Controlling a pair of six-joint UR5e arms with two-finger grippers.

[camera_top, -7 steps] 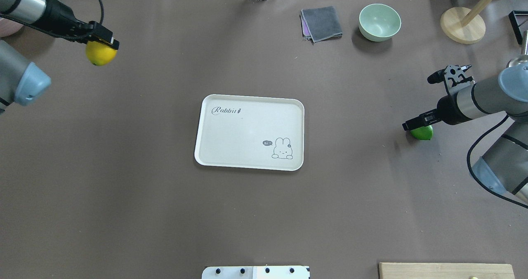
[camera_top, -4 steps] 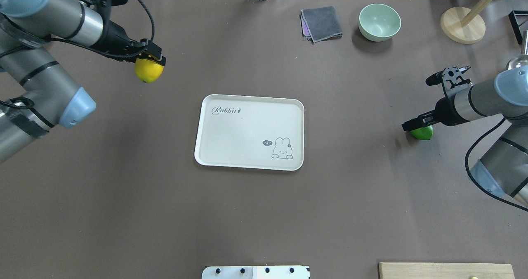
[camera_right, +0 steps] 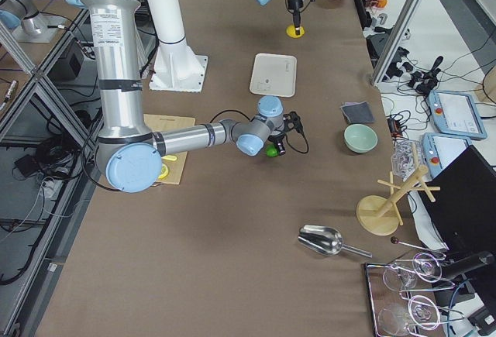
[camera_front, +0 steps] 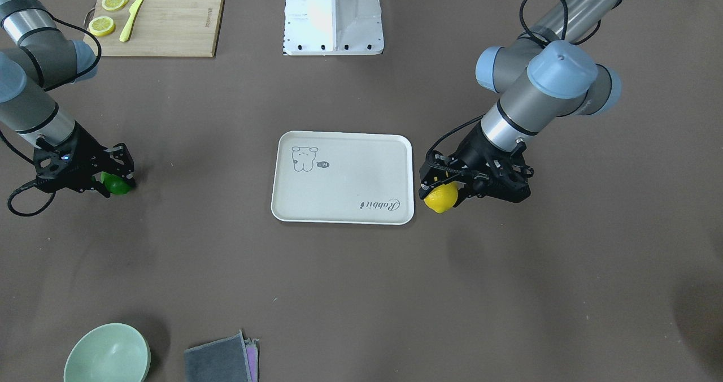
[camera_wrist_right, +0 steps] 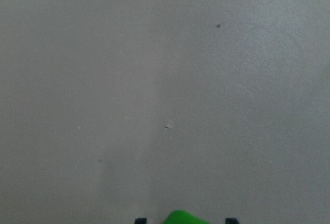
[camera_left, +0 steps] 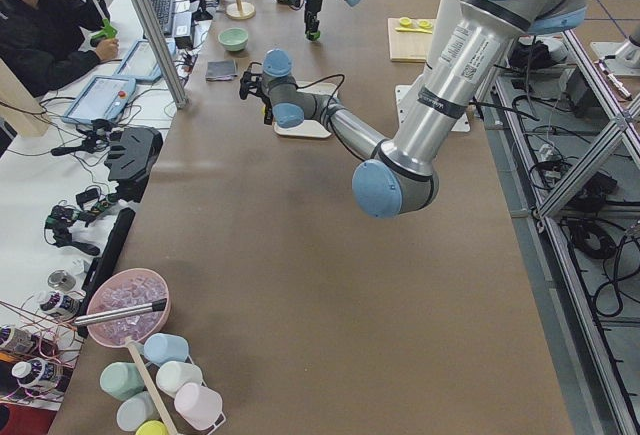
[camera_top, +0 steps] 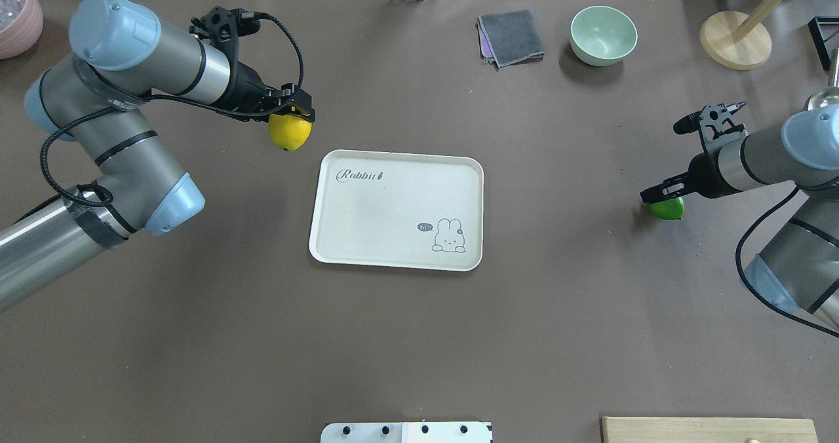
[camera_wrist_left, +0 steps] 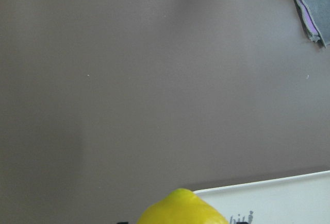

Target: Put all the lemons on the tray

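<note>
Beside the tray (camera_top: 380, 213), left gripper (camera_top: 293, 116) clamps yellow lemon (camera_top: 290, 135); right gripper (camera_top: 659, 198) straddles green lemon (camera_top: 667, 209), grip impossible to tell; bowl (camera_top: 603, 35), cloth (camera_top: 511, 37) beyond.

1. Wooden cutting board (camera_front: 158, 20) at the tabletop (camera_top: 196, 331) edge, bearing two lemon slices (camera_front: 114, 0) and a yellow knife (camera_front: 132, 17).
2. Pale green bowl (camera_top: 603, 35), upright, just beside a folded grey cloth (camera_top: 511, 38).
3. Wooden stand (camera_top: 735, 40); metal scoop (camera_right: 322, 238); pink bowl (camera_top: 16, 17).
</note>
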